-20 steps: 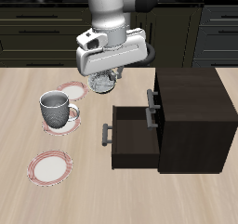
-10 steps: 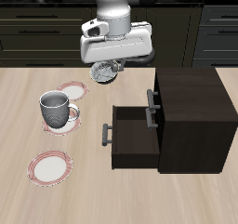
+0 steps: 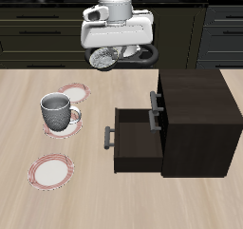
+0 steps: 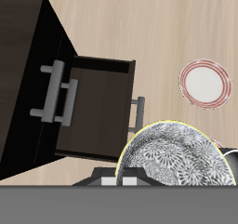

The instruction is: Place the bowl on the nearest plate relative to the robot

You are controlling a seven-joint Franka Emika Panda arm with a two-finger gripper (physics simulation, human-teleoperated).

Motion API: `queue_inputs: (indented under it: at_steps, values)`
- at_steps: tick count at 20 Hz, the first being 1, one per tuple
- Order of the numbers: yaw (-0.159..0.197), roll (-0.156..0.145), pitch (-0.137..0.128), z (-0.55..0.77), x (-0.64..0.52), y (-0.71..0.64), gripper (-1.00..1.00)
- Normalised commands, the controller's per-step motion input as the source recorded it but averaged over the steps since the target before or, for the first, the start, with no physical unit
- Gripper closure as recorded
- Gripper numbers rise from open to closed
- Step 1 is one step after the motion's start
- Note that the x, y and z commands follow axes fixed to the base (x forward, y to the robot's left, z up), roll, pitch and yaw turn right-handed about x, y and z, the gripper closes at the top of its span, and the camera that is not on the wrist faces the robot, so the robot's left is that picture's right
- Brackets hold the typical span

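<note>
At the near end of the light wooden table (image 3: 190,200) lies a round white plate with a reddish-pink rim band (image 3: 49,171). Behind it a grey-white mug with a handle (image 3: 57,108) stands on a second such plate (image 3: 66,124), and a third plate (image 3: 72,92), the farthest back, is partly hidden behind the mug. Above and beyond these hangs the white two-finger gripper (image 3: 104,59), its fingers apparently clamped on the rim of the small whitish bowl with a grey patterned inside (image 3: 102,59), which is tilted well clear of the table. The dark wooden cabinet (image 3: 195,119) follows, its bottom drawer (image 3: 133,138) pulled out.
</note>
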Motion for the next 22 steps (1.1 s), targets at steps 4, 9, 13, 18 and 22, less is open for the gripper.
queue_inputs:
  at_steps: [4,9,13,18,22]
  values:
    - [-0.019,-0.014,-0.004,-0.03,-0.23,-0.19,1.0]
    - [-0.048,-0.027,-0.059,-0.03,-0.36,-0.23,1.0]
    - [-0.048,-0.031,-0.04,-0.08,-0.36,-0.2,1.0]
    - [-0.041,-0.032,-0.034,-0.01,-0.3,-0.22,1.0]
    - [0.004,-0.033,-0.031,-0.05,-0.2,-0.17,1.0]
